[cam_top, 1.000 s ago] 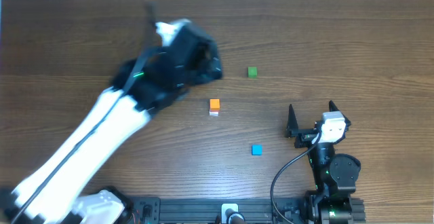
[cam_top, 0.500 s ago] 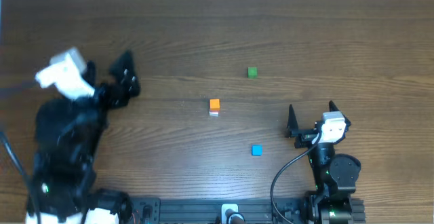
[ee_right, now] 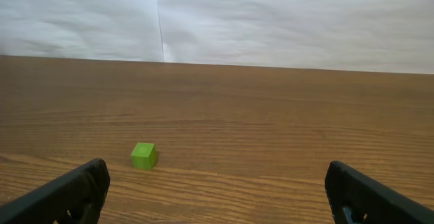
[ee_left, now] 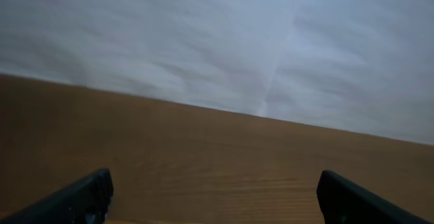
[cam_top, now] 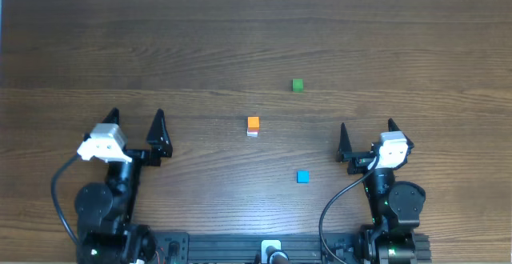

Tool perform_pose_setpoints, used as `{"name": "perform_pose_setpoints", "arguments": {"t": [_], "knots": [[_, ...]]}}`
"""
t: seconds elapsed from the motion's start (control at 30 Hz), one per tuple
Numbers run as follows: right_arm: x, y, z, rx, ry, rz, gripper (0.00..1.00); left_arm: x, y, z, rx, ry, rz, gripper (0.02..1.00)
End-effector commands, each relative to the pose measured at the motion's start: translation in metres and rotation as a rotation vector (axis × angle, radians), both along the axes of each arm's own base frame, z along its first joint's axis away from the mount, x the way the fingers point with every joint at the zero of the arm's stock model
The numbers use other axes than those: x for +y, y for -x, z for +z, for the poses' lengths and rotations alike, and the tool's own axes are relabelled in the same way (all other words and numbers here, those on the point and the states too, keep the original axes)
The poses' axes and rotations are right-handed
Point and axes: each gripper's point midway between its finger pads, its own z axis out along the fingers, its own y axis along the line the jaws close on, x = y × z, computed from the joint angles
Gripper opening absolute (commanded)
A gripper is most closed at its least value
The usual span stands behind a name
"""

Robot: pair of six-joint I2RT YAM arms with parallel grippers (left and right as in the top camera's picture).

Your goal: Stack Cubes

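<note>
Both jaws are spread wide and empty: left gripper (cam_top: 135, 114) and right gripper (cam_top: 366, 126) sit near their bases, probably parked to keep the cubes unobstructed. Between them, slightly ahead, orange cube (cam_top: 253, 122) sits on white cube (cam_top: 253, 133), which looks like a started stack. Green cube (cam_top: 298, 85) lies loose ahead of the right jaws and blue cube (cam_top: 302, 177) beside and behind them. White is only a sliver under orange, so alignment is hard to judge.

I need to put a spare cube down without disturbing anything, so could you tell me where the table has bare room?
The far strip of table beyond the green cube is bare, as is the stretch between the left gripper and the orange cube. Tightest: between orange cube, blue cube and right gripper.
</note>
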Motion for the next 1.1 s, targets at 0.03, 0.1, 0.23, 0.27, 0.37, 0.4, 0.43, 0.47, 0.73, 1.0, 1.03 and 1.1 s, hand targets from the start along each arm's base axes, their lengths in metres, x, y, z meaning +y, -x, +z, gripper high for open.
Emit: {"name": "perform_pose_setpoints", "arguments": {"t": [0.03, 0.1, 0.23, 0.27, 0.37, 0.4, 0.43, 0.47, 0.73, 1.0, 1.03, 1.1], "knots": [[0.0, 0.0, -0.002, 0.0, 0.007, 0.003, 0.991, 0.004, 0.006, -0.008, -0.059, -0.155, 0.014, 0.967], [0.0, 0.0, -0.002, 0.001, 0.007, 0.003, 0.991, 0.008, 0.005, -0.014, -0.057, -0.173, 0.032, 0.978], [0.0, 0.0, -0.002, 0.0, 0.007, 0.003, 0.991, 0.008, 0.003, -0.03, -0.026, -0.175, 0.019, 0.998], [0.0, 0.0, -0.002, 0.001, 0.007, 0.003, 0.993, 0.006, 0.003, -0.034, -0.019, -0.176, 0.006, 0.998], [0.0, 0.0, -0.002, 0.0, 0.007, 0.003, 0.993, -0.001, 0.002, -0.048, 0.006, -0.176, -0.037, 1.0], [0.0, 0.0, -0.002, 0.001, 0.007, 0.003, 0.991, -0.002, 0.001, -0.052, 0.014, -0.176, -0.045, 1.0], [0.0, 0.0, -0.002, 0.0, 0.007, 0.003, 0.993, -0.003, 0.001, -0.055, 0.02, -0.176, -0.05, 1.0], [0.0, 0.0, -0.002, 0.0, 0.007, 0.003, 0.991, -0.003, 0.001, -0.058, 0.025, -0.177, -0.053, 1.0], [0.0, 0.0, -0.002, 0.001, 0.007, 0.003, 0.993, -0.003, 0.001, -0.066, 0.048, -0.177, -0.055, 1.0], [0.0, 0.0, -0.002, 0.0, 0.007, 0.003, 0.993, -0.003, 0.002, -0.065, 0.046, -0.177, -0.054, 1.0], [0.0, 0.0, -0.002, 0.0, 0.007, 0.003, 0.993, -0.003, 0.002, -0.065, 0.046, -0.177, -0.054, 1.0], [0.0, 0.0, -0.002, 0.001, 0.007, 0.003, 0.993, -0.003, 0.002, -0.065, 0.046, -0.177, -0.055, 1.0]]}}
